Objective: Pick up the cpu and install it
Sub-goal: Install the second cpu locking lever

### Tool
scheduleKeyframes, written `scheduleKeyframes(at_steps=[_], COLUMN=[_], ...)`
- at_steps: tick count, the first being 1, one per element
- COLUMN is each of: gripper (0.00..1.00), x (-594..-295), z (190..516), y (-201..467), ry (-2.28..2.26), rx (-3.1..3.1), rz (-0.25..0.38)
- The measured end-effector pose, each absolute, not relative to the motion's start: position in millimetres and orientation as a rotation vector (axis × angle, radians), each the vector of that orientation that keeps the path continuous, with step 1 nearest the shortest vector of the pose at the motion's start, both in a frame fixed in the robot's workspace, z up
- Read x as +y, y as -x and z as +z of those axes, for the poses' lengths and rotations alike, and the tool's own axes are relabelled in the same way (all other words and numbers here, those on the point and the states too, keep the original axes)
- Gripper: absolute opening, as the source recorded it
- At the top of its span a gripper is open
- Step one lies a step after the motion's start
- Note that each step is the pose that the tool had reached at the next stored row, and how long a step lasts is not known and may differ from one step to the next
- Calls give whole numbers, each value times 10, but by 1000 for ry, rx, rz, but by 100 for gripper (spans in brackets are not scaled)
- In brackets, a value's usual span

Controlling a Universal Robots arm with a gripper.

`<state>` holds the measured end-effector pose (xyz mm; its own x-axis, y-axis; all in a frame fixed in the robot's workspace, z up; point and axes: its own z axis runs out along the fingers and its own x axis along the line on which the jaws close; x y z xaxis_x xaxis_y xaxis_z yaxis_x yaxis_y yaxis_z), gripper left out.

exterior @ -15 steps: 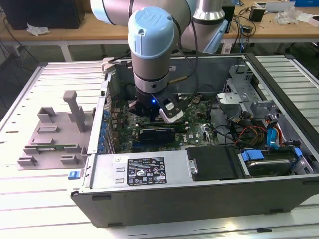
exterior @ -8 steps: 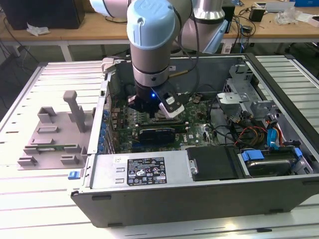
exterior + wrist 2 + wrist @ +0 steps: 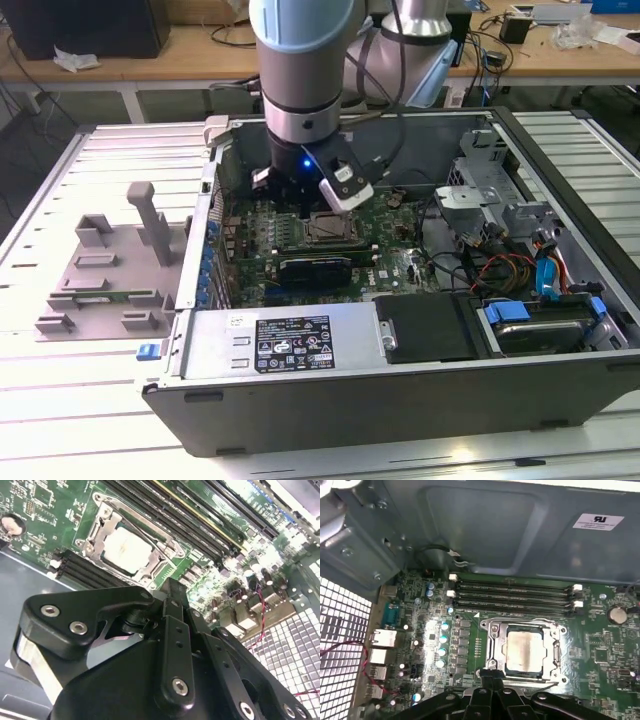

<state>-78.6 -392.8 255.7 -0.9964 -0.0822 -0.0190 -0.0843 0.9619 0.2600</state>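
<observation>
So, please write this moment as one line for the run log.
cpu: seated in socket frame on motherboard | gripper: just above socket frame edge, holding nothing visible | case: open

Robot arm (image 3: 305, 60): cylindrical joint housings with pale blue caps over silver-grey metal bodies, a black cable looped alongside. Wrist section black, carrying a small lit blue lamp and a white-and-black camera block (image 3: 347, 187). Hand (image 3: 170, 630): matte black linkage bars with rounded ends, fastened by silver screws.
</observation>
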Motion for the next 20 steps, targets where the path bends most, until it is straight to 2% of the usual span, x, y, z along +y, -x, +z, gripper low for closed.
scheduleKeyframes(at_steps=[6,14,20], gripper=[11,11,11], x=[-3929,-3931,-3943], z=[2557,2551,2424], y=[527,514,492], ry=[108,-1,-2], rx=[3104,3104,3105], rz=[404,356,343])
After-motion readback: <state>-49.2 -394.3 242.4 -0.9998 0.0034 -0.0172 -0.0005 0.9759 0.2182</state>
